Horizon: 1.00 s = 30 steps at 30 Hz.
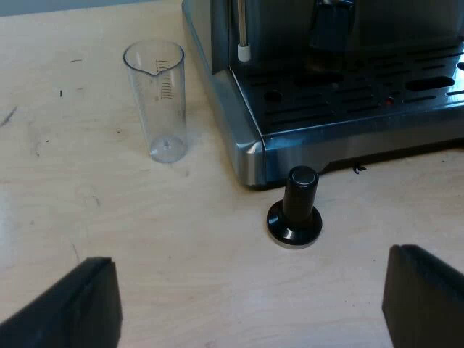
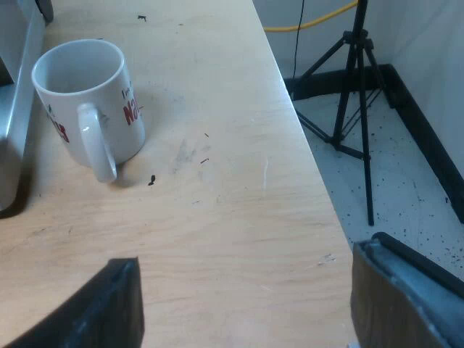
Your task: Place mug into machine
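Upright white mug (image 2: pixel 83 101) on table (image 2: pixel 232 203), well beyond right gripper (image 2: pixel 246 261), fingers (image 2: pixel 406 297) wide apart, empty; left gripper (image 1: pixel 249 261) also spread

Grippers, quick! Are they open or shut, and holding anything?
Left gripper: open, holding nothing, over the table near the tamper.
Right gripper: open, holding nothing; the mug stands free on the table.

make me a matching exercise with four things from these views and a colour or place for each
Things:
1 measuring glass
2 tamper
3 mug
4 tripod

Descriptions:
a white with red lettering
b black, beside the espresso machine
c clear, upright
d standing on the floor

Pairs: 1-c, 2-b, 3-a, 4-d
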Each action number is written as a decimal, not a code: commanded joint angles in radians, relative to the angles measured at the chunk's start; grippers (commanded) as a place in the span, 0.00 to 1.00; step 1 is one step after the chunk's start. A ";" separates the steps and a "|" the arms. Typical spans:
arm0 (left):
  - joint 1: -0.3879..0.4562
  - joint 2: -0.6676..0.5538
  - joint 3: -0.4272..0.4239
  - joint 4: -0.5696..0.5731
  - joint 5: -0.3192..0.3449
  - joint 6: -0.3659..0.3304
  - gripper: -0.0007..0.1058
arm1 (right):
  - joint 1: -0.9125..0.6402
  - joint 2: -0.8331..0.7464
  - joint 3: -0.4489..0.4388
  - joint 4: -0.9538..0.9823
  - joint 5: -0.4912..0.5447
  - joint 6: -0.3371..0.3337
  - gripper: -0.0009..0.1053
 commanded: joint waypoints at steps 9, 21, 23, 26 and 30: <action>0.001 -0.139 -0.004 -0.018 -0.008 -0.011 0.76 | -0.001 -0.041 -0.002 -0.023 0.000 -0.004 0.59; 0.001 -0.104 -0.004 -0.157 0.036 -0.011 0.76 | -0.001 -0.029 -0.002 -0.218 -0.131 -0.004 0.59; 0.001 -0.083 -0.004 -0.182 0.036 -0.011 0.76 | -0.001 -0.016 -0.002 -0.225 -0.145 -0.009 0.59; 0.001 -0.031 -0.004 -0.240 0.060 -0.011 0.76 | -0.001 0.023 -0.002 -0.240 -0.175 -0.045 0.59; -0.002 0.056 -0.004 -0.337 0.138 -0.011 0.76 | -0.001 0.086 -0.002 -0.282 -0.229 -0.075 0.59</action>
